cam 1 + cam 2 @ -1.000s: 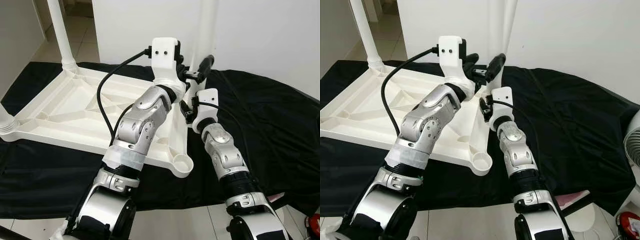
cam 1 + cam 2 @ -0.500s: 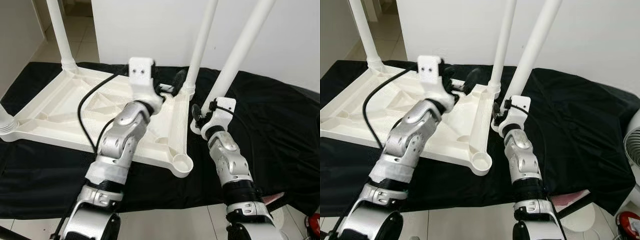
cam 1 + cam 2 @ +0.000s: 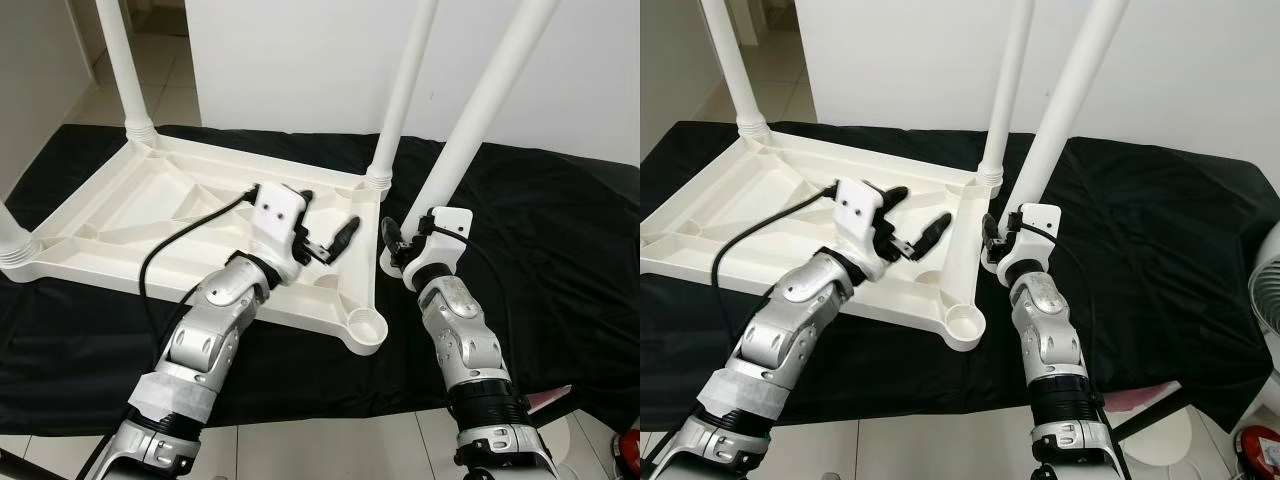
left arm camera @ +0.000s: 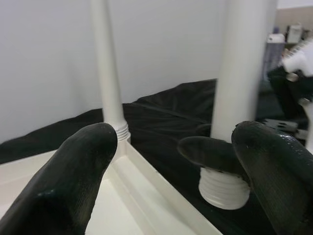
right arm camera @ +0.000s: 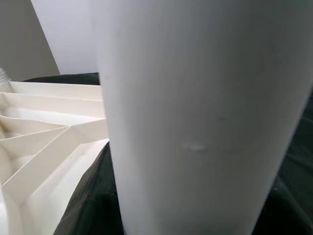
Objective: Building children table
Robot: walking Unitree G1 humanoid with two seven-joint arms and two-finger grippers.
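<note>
A white plastic tabletop (image 3: 150,215) lies upside down on a black cloth. Upright legs stand in its far left corner (image 3: 120,60) and far right corner (image 3: 400,90). The near right corner socket (image 3: 366,325) holds nothing. My right gripper (image 3: 400,240) is shut on a loose white leg (image 3: 480,110) near its lower end. That leg leans to the right, and its threaded end (image 3: 393,264) is held above the cloth beside the tabletop's right rim. My left gripper (image 3: 325,218) hovers open over the tabletop's right part with nothing between its fingers (image 4: 73,181).
The black cloth (image 3: 560,250) spreads wide to the right of the tabletop. A white wall stands close behind. A white fan (image 3: 1265,290) and a red object (image 3: 1255,445) sit at the far right. Tiled floor lies along the front edge.
My left arm has drawn back from the far right leg and come down over the tabletop. My right gripper has barely moved, still holding the tilted loose leg, its end above the cloth.
</note>
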